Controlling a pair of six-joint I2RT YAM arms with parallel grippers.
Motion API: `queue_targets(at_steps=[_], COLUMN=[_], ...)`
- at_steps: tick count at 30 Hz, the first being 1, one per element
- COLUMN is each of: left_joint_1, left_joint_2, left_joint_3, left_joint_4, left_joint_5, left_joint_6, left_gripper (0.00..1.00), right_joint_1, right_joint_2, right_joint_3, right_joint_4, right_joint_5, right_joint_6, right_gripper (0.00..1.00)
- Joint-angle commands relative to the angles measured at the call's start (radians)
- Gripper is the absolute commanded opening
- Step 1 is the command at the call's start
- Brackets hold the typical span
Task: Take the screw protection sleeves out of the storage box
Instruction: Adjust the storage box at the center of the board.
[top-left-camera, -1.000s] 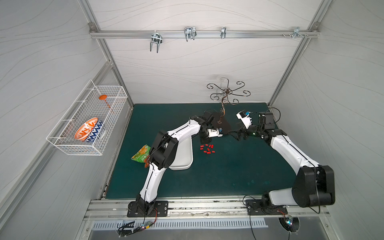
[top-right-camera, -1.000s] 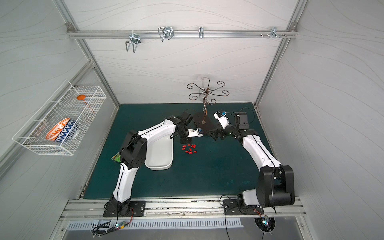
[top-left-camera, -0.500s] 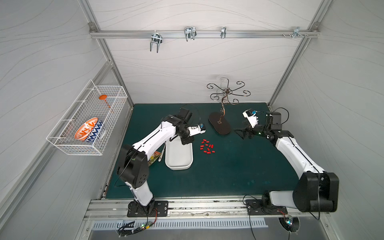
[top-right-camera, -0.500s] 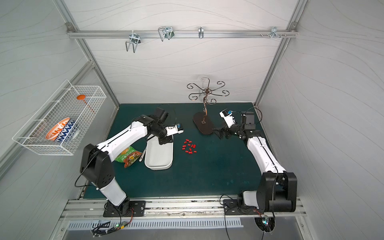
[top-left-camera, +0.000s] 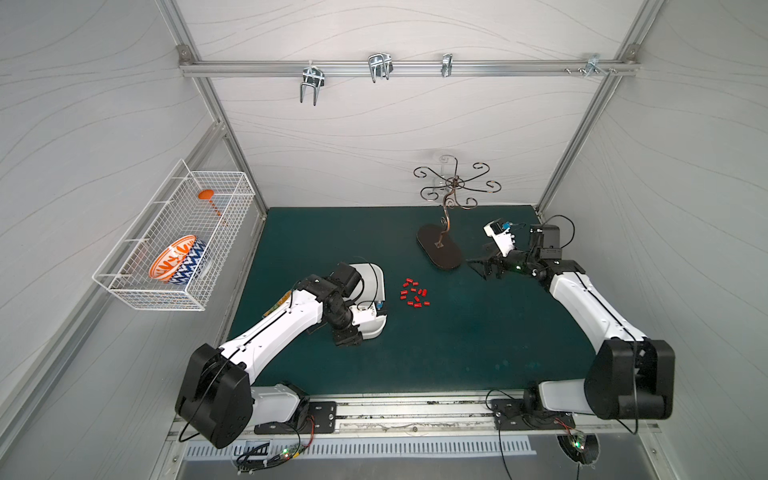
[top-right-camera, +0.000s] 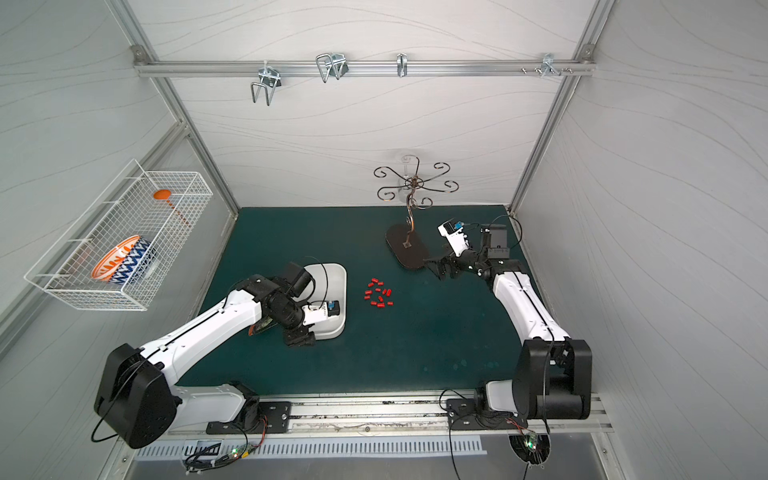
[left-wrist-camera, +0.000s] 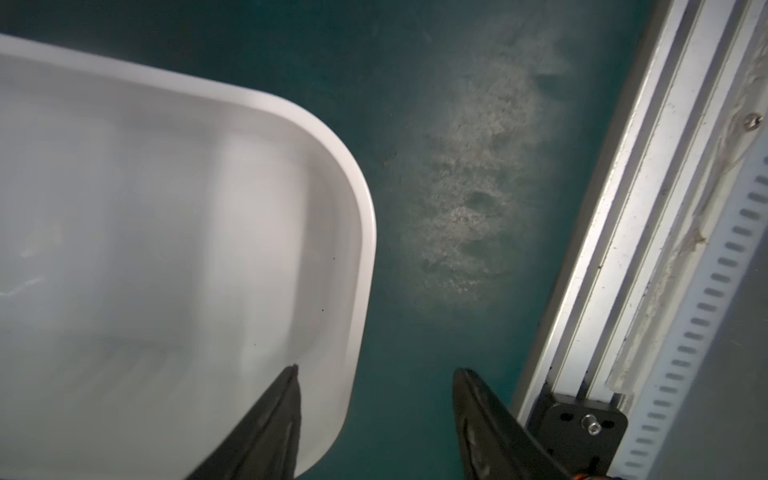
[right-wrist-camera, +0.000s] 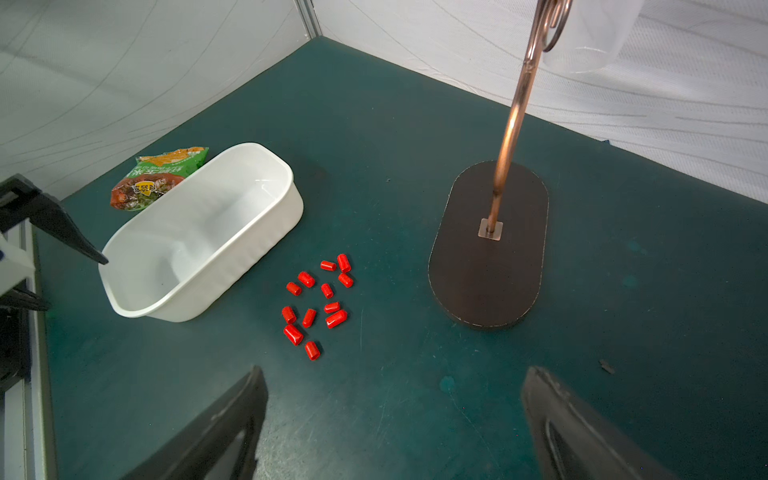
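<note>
In both top views the screw protection sleeves (top-left-camera: 414, 294) are seen lying loose in a small cluster near the middle of the counter (top-left-camera: 457, 345), just beside the storage box (top-left-camera: 371, 275) and outside it. The box is set toward the counter's left edge, and a snack packet (top-left-camera: 277, 302) is partly hidden under the left arm, between the box and that edge. The left hand (top-left-camera: 347, 337) is placed at the end of the box nearest the front edge. The right hand (top-left-camera: 482, 266) is held above the counter toward the far right corner, near the dark oval base of a copper hook stand (top-left-camera: 439, 249).

In the left wrist view the left hand's fingers (left-wrist-camera: 274, 415) are shown apart, one over the box interior and one over the bare counter. The rounded end wall is straddled but not pinched. The picture is blurred, yet no red is made out in the part of the box shown.

In the right wrist view the right hand (right-wrist-camera: 395, 386) is spread wide and nothing is held. The box appears empty, and about a dozen sleeves are counted on the counter between it and the stand base.

The emptying is therefore judged done. The main risk lies with the straddled wall. If the left hand is drawn sideways rather than lifted clear, the light box could be dragged or tipped into the cluster. The round sleeves would then be scattered or rolled toward the counter's edges.
</note>
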Motion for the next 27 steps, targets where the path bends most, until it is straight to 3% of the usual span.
queue_targets(at_steps=[1,7,12,21,23,27], left_joint_1=[-0.021,-0.063,-0.074,-0.071,-0.071,-0.072], left_joint_2=[0.044,0.144,0.235,0.363,0.371,0.347], left_joint_3=[0.001,-0.008,0.092,0.232,0.261,0.309], left_joint_4=[0.098,0.21,0.222,0.245,0.22,0.117], left_joint_5=[-0.069,-0.16,-0.193,-0.244,-0.233,-0.109], left_joint_6=[0.018,0.088,0.141,0.266,0.259,0.175], left_gripper=[0.62,0.55,0.48,0.47,0.48,0.54], right_joint_1=[-0.003,-0.003,-0.004,-0.022,-0.026,-0.037], right_joint_2=[0.007,0.004,-0.002,-0.011,-0.013,-0.016], right_joint_3=[0.004,0.004,0.005,0.005,0.007,0.015], right_joint_4=[-0.02,-0.023,-0.025,-0.031,-0.033,-0.048], right_joint_5=[-0.031,-0.036,-0.034,-0.032,-0.032,-0.031], right_joint_6=[0.015,0.015,0.015,0.014,0.014,0.008], right_gripper=[0.99,0.99,0.99,0.99,0.99,0.99])
